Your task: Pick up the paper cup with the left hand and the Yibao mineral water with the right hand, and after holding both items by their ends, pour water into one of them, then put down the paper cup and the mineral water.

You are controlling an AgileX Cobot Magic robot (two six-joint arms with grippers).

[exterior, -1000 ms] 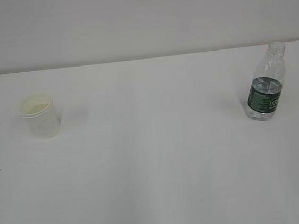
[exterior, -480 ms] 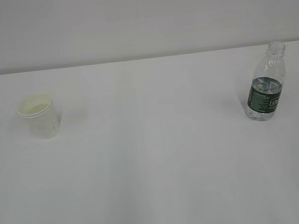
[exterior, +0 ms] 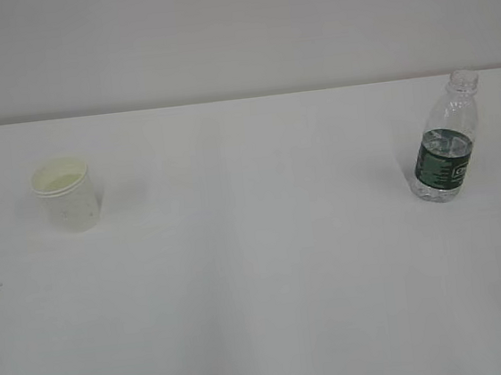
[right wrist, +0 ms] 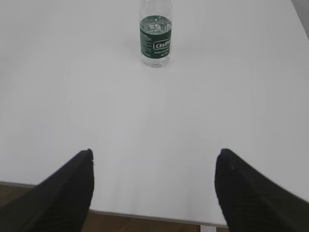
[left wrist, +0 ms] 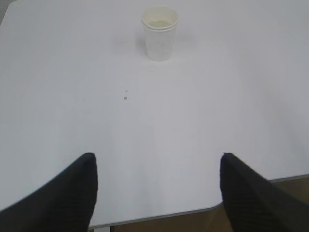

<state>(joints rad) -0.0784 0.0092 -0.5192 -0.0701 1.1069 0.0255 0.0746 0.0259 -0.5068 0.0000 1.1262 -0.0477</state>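
The white paper cup (exterior: 66, 196) stands upright on the left of the white table; in the left wrist view the paper cup (left wrist: 160, 33) is far ahead, slightly right of centre. The Yibao mineral water (exterior: 446, 142), uncapped with its green label, stands upright on the right; in the right wrist view the bottle (right wrist: 155, 37) is far ahead with its neck cut off by the frame. My left gripper (left wrist: 157, 166) is open over the table's near edge with nothing between its fingers. My right gripper (right wrist: 153, 162) is open and empty too. Neither gripper shows in the exterior view.
The white table (exterior: 261, 285) reaches back to a pale wall. A small dark speck (left wrist: 125, 98) lies on the table between the left gripper and the cup. The table's near edge (right wrist: 145, 216) runs just under both grippers, with brown floor below.
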